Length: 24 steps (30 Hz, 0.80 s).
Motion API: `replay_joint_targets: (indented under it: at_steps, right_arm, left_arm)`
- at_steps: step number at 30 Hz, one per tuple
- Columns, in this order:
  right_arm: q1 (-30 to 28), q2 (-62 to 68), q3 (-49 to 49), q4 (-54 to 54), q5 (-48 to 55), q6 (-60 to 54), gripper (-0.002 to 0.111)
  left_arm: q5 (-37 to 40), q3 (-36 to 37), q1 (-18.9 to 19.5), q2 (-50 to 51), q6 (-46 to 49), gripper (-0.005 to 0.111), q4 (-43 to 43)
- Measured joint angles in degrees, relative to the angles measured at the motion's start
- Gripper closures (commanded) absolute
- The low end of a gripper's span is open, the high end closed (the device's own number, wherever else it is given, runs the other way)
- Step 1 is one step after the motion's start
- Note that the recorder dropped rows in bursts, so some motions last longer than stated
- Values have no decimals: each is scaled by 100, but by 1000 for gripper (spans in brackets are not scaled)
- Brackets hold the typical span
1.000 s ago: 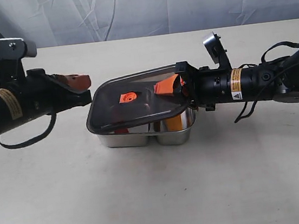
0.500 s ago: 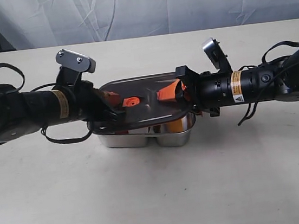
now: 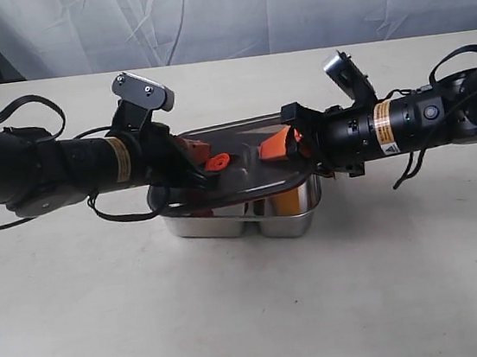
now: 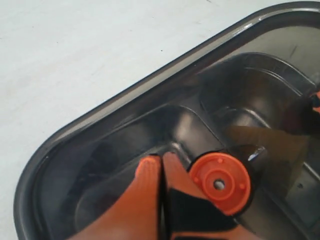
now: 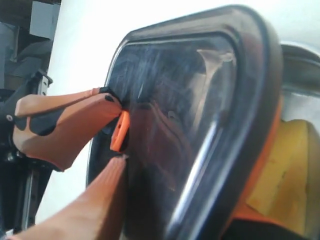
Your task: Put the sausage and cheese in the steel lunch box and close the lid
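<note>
Lunch box: steel lunch box (image 3: 227,224) sits mid-table between the two arms. Its front wall shows two compartments.
Cheese: yellow cheese (image 3: 286,199) is inside the lunch box, in the compartment on the right arm's side. It shows through the gap under the lid, and the right wrist view has it just below the lid's rim (image 5: 295,167).
Sausage: cannot make it out; the dark lid covers the other compartment.
Lid: smoky dark lid (image 3: 247,176) lies over the lunch box but is not seated. It is tilted, with the end on the right arm's side raised off the steel rim and the opposite end low, overhanging the box edge.
Valve: orange valve (image 3: 215,159) sits near the lid's centre, facing up.
Left claw: left claw (image 4: 161,162) has its fingers pressed together with nothing between them. The tips rest on the lid's top, just beside the valve.
Right claw: right claw (image 3: 280,145) loosely straddles the raised end of the lid, with one orange finger (image 5: 97,205) lying over the top surface. The finger beneath is mostly hidden by the lid.
Table: pale table (image 3: 238,318).
Backdrop: creased white cloth (image 3: 201,17) hangs behind.
</note>
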Motion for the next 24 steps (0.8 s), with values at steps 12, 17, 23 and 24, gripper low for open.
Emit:
replay_joint_targets:
  at_steps: [12, 17, 23, 24]
  right_arm:
    - [19, -336, 3, -1486, 358, 623, 51]
    - [19, -838, 51, -2079, 644, 970, 51]
    - [19, -1240, 51, -2254, 784, 1206, 51]
    - [19, -1296, 51, -2263, 784, 1219, 51]
  left_arm:
    - [-160, -12, -62, 68, -10, 107, 0]
    - [-184, -12, -62, 90, -10, 107, 0]
    - [-221, -12, -62, 90, -10, 107, -46]
    - [-221, -12, -62, 79, -10, 107, -46]
